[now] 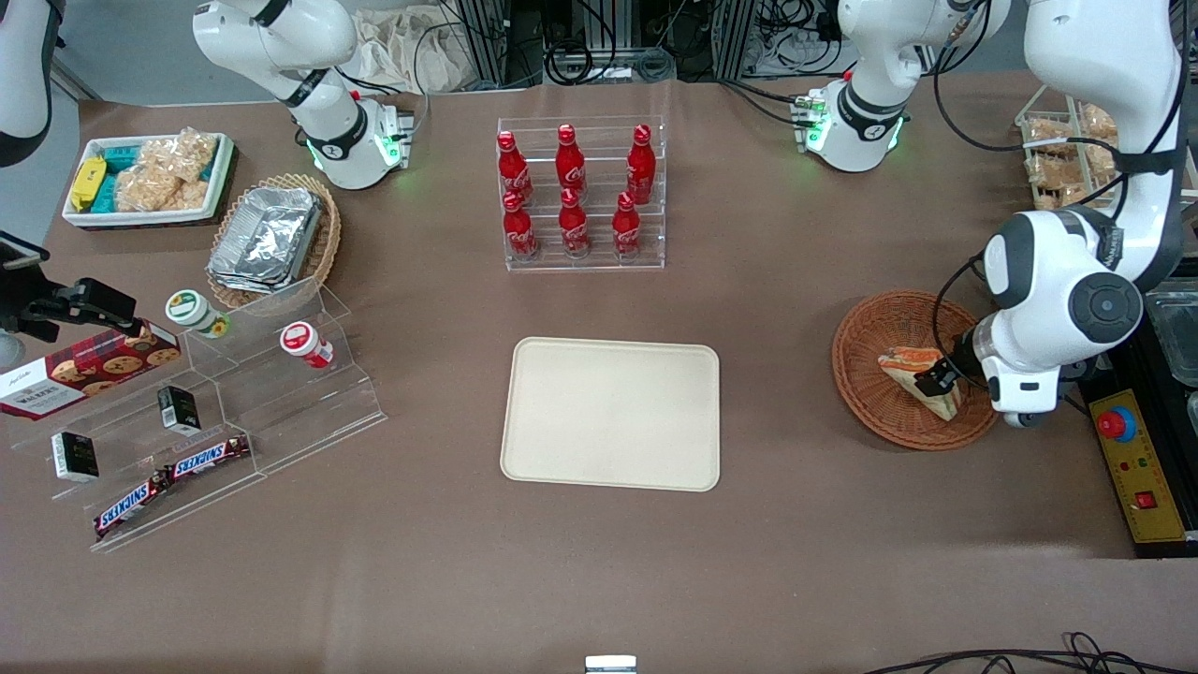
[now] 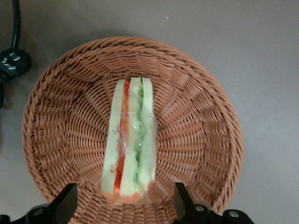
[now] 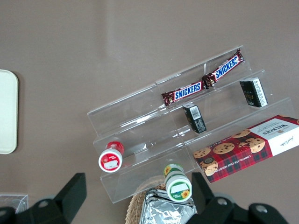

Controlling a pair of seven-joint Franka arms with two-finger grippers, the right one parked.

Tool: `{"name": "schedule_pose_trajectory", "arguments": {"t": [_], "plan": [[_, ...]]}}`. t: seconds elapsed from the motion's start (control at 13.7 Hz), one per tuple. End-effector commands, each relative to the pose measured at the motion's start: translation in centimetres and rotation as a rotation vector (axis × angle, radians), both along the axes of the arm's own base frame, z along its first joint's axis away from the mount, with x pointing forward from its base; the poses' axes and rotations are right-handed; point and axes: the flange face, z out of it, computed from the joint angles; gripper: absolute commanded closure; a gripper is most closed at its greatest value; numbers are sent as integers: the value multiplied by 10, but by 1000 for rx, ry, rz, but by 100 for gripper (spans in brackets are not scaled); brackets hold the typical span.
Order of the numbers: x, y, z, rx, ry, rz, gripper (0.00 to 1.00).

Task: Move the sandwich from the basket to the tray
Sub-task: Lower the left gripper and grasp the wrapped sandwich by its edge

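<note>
The sandwich [image 2: 130, 140], a wrapped wedge of white bread with red, orange and green layers, lies in the round reddish-brown wicker basket [image 2: 205, 116]. In the front view the sandwich [image 1: 922, 376] sits in the basket [image 1: 866, 374] toward the working arm's end of the table. My gripper [image 2: 125, 201] hangs just above the basket, open, with one finger [image 2: 65, 203] on each side of the sandwich's wide end and not touching it. The gripper [image 1: 939, 378] partly covers the sandwich in the front view. The cream-beige tray [image 1: 611, 414] lies bare at the table's middle.
A clear rack of red bottles [image 1: 580, 192] stands farther from the front camera than the tray. Toward the parked arm's end are a stepped clear shelf [image 1: 215, 412] with snacks, a pale basket of foil containers [image 1: 271, 239] and a white bin [image 1: 145, 178]. A control box [image 1: 1137, 468] sits beside the basket.
</note>
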Motion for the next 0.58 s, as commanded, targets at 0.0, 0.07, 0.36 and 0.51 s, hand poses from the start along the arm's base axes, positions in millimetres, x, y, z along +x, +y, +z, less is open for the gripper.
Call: {"name": "schedule_pose_trajectory", "arguments": {"t": [0.0, 0.07, 0.36, 0.51], "plan": [[-17, 7, -17, 8, -37, 12, 6], [-18, 7, -25, 8, -38, 13, 6], [-19, 15, -42, 11, -26, 27, 8], [-17, 15, -53, 6, -22, 41, 11]]}}
